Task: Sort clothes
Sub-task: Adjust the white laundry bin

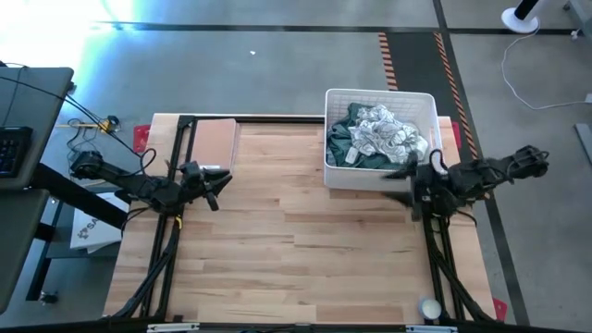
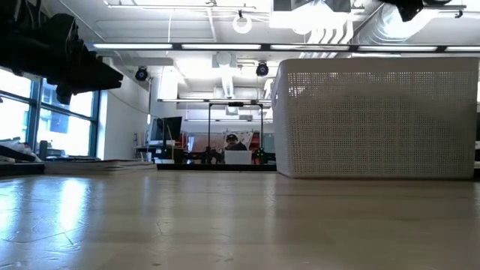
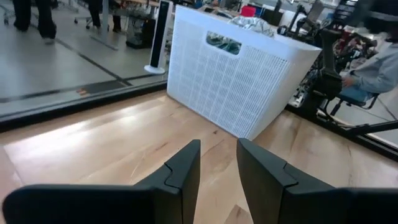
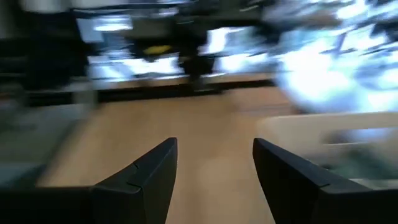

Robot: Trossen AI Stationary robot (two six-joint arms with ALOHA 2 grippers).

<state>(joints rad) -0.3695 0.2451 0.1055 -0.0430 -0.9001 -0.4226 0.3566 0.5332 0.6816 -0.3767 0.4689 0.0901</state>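
A white slatted basket stands at the table's far right; it also shows in the low view and the left wrist view. In it lie clothes: a dark green garment and a white one with grey pattern on top. My right gripper hovers just near of the basket's right front, fingers open and empty. My left gripper hovers over the table's left side, open and empty, pointing toward the basket.
A flat brown board lies at the table's far left. A white round thing sits at the near right edge. The bare wooden tabletop lies between the two arms. A person sits beyond the table.
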